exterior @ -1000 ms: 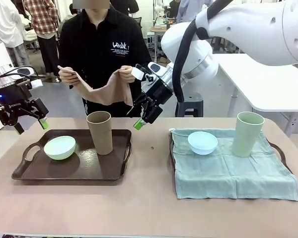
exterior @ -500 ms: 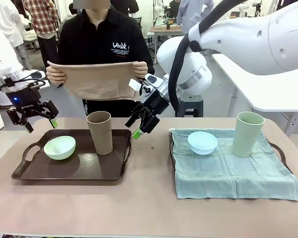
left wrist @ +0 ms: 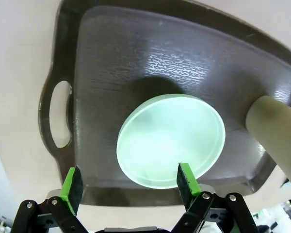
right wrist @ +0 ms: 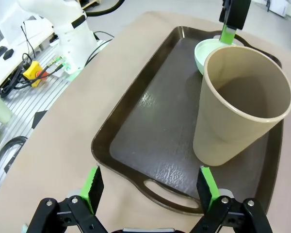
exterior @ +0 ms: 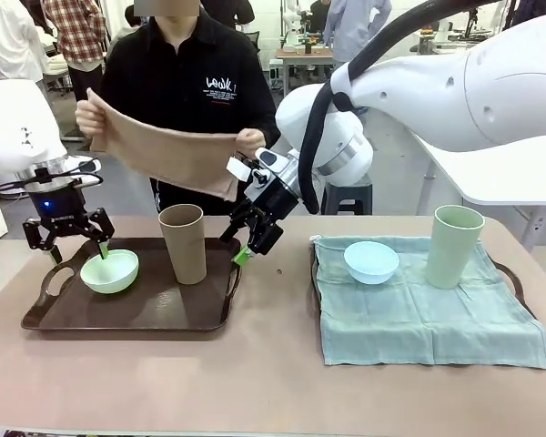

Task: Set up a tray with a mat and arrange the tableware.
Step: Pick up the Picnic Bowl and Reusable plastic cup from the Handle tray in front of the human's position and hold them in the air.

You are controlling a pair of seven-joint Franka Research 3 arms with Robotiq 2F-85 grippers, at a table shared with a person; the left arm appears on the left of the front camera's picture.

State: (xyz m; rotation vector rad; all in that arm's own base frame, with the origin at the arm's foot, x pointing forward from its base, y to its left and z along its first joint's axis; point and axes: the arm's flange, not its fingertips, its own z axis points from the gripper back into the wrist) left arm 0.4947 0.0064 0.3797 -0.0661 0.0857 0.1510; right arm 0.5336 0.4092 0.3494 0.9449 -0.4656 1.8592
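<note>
Front view puts us between two trays on the counter [exterior: 273, 382]. The second tray [exterior: 508, 273] on our right already carries a green mat [exterior: 419, 314], with the light blue bowl [exterior: 371, 261] and the pale green cup [exterior: 453, 246] standing on it. The dark tray [exterior: 127, 323] on our left has no mat, and the pale green bowl [exterior: 109, 270] and brown cup [exterior: 183, 242] sit directly on its bare surface. Across from us the person holds a tan mat [exterior: 164, 155] spread between both hands [exterior: 89, 116] above that tray.

Our left end effector [exterior: 78, 253] hangs released just above the bowl; its wrist view shows the bowl's near rim lying between the spread pads [left wrist: 186, 177]. Our right end effector [exterior: 237, 246] is released too, beside the tray's right handle. Seen from its wrist, the cup [right wrist: 240, 104] stands ahead and off toward one pad, not between them.

We judge the step in hand to be clearing this tray so the mat can go down. Next, the left should lower until its pads straddle the bowl's wall, then clench and lift. The right needs to shift sideways and forward to bracket the cup low on its taper. Both must stay under the hanging cloth.
</note>
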